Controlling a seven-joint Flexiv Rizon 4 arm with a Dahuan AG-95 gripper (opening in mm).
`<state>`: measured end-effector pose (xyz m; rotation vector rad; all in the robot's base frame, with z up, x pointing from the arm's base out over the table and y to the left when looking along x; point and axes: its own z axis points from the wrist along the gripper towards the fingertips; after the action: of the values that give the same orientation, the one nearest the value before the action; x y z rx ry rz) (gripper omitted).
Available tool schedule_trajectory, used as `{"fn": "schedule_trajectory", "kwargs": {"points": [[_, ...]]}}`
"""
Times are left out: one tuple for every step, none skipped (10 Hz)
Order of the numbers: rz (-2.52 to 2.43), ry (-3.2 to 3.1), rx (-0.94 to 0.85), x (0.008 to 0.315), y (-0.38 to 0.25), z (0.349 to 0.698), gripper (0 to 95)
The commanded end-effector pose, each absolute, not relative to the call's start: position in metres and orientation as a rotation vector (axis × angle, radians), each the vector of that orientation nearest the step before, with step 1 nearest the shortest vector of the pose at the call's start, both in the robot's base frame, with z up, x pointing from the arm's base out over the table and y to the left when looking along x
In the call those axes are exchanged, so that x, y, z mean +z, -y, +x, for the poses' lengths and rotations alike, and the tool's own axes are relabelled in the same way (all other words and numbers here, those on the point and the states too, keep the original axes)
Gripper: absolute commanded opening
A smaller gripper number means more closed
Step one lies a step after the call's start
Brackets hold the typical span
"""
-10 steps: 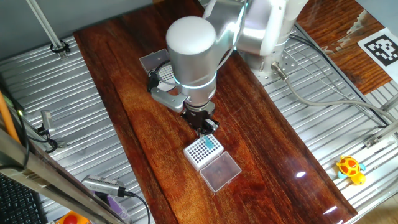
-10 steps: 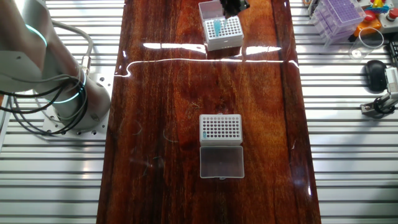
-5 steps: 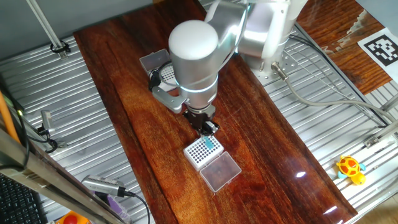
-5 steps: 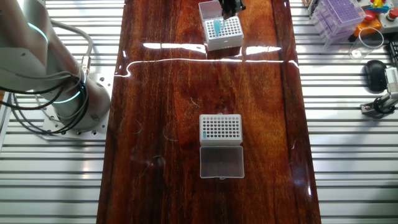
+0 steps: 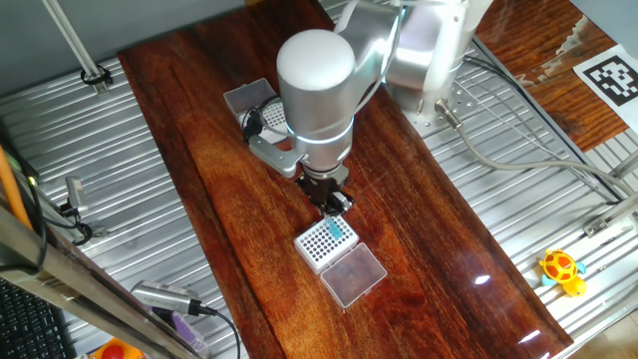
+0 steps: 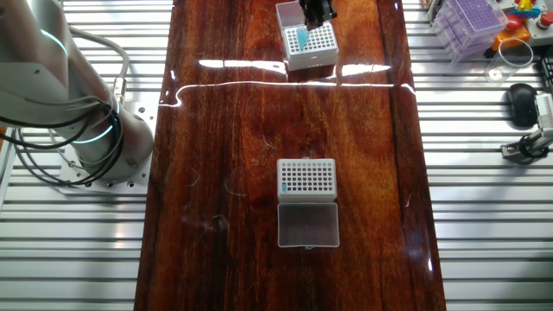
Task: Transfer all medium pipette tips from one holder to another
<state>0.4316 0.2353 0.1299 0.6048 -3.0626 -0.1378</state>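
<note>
Your medium pipette tips (image 5: 337, 229) sit as a small teal cluster at one corner of the white rack (image 5: 326, 242), the corner nearest the arm; in the other fixed view the same cluster (image 6: 301, 36) shows at the rack's (image 6: 310, 46) left side, up at the far end of the counter (image 6: 233, 121). Just beyond that rack on the side away from the arm lies its clear lid (image 5: 352, 274), flat and touching it. The pincer (image 5: 334, 202) hangs just to one side of the teal cluster, very near the tips; from these views you cannot tell whether its fingers are parted or closed, or whether a tip is already between them, since the arm's wrist hides them. The second rack (image 6: 307, 176) stands well apart from the first, mid-counter, with its own lid (image 6: 308, 225) on its near side and one teal dot at its left edge, so most of the work appears to remain. For this step, judge your line carefully: come down plumb over a single tip at the cluster's outer edge, close only on that one, and lift straight up so the neighbours are not dragged out or the light rack tipped. Watch the rack itself; if it rises with the tip, stop.
</note>
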Motion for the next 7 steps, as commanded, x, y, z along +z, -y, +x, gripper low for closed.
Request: {"fn": "schedule_trajectory", "kwargs": {"points": [[0.602,3.068,-0.138,0.130,-0.235,0.431,0.0],[0.601,3.069,-0.139,0.130,-0.236,0.431,0.0],[0.601,3.070,-0.139,0.129,-0.236,0.431,0.0],[0.602,3.070,-0.140,0.128,-0.235,0.432,0.0],[0.605,3.071,-0.139,0.126,-0.235,0.432,0.0],[0.608,3.071,-0.140,0.123,-0.234,0.433,0.0],[0.611,3.072,-0.142,0.120,-0.234,0.434,0.0]]}}
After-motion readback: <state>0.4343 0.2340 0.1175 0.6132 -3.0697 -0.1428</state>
